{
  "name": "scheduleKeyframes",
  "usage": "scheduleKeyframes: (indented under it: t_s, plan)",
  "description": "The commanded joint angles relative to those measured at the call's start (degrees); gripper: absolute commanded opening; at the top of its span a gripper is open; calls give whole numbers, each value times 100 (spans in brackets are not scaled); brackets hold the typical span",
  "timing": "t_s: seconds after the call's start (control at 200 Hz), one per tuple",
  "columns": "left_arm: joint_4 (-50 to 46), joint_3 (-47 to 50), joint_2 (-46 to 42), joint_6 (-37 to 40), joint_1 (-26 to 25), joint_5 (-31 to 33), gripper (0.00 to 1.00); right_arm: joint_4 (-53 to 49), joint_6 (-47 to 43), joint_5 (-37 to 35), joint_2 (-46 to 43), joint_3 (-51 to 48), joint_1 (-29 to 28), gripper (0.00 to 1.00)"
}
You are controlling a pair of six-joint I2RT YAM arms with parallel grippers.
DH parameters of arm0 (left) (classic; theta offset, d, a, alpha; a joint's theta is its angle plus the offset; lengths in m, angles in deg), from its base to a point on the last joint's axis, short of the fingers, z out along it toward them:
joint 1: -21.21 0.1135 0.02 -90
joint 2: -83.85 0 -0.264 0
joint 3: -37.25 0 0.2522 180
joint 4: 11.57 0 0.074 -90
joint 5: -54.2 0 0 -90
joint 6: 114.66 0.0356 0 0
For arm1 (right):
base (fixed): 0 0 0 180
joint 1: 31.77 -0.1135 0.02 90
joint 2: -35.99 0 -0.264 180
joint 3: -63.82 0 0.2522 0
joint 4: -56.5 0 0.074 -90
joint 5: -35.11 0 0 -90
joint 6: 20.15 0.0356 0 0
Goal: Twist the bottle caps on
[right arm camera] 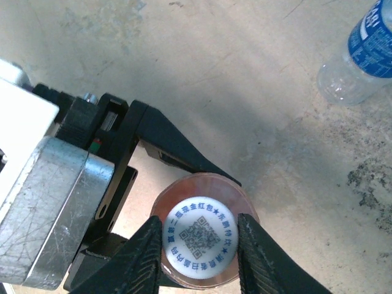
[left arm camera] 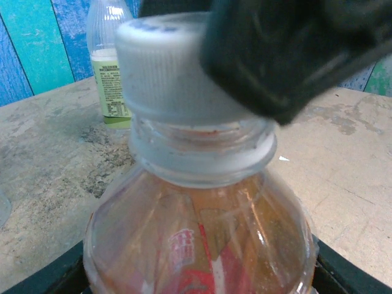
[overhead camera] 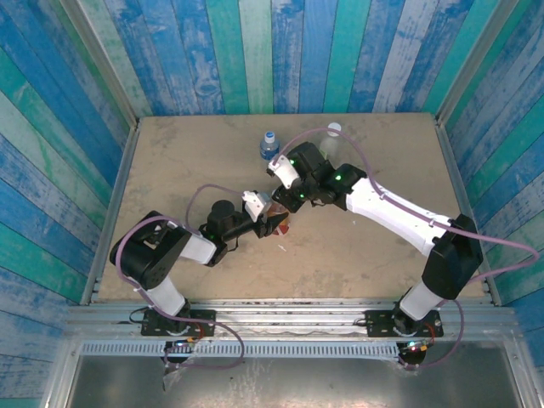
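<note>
Where the two arms meet near the middle of the tan table (overhead camera: 382, 153), the left gripper (overhead camera: 274, 223) is closed around the shoulder of the orange bottle (left arm camera: 196, 233), holding it upright. The right gripper (right arm camera: 200, 229) comes down from above, its fingers pressed narrowly against both sides of the white cap (left arm camera: 162, 67) sitting on the bottle's neck. At 12 o'clock from this bottle, well apart, stands the blue-label bottle (overhead camera: 269, 146); its white lettering is cut off and unreadable. The pale yellow-green bottle (overhead camera: 331, 136) stands at 1 o'clock, its label's fine print too small to read. White characters on the orange bottle's red label are blurred. The cap's top bears a QR code ringed with blue Chinese characters and stars.
</note>
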Motion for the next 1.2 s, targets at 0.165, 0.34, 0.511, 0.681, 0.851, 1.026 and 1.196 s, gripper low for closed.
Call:
scheduleKeyframes:
  t_s: [0.165,0.34,0.511,0.681,0.851,1.026,1.196]
  plan:
    - [-215,-68,211,42,-47,-225,63,-107,45,267,-239,-148,-50,57]
    - [-234,-60,166,71,-40,-323,63,103,13,243,-777,-586,-45,71]
    - [-240,-120,227,113,-42,-749,62,235,287,241,-1378,-977,32,71]
    - [-263,-220,330,139,-43,-1270,58,712,1026,393,-1759,-1328,221,63]
    - [-320,-244,346,105,-56,-1480,59,701,1369,582,-1619,-1325,394,58]
    - [-227,-235,441,61,-51,-1343,60,637,1476,822,-1295,-1140,488,55]
    - [-273,-235,425,84,-52,-1238,60,385,1370,997,-921,-860,555,50]
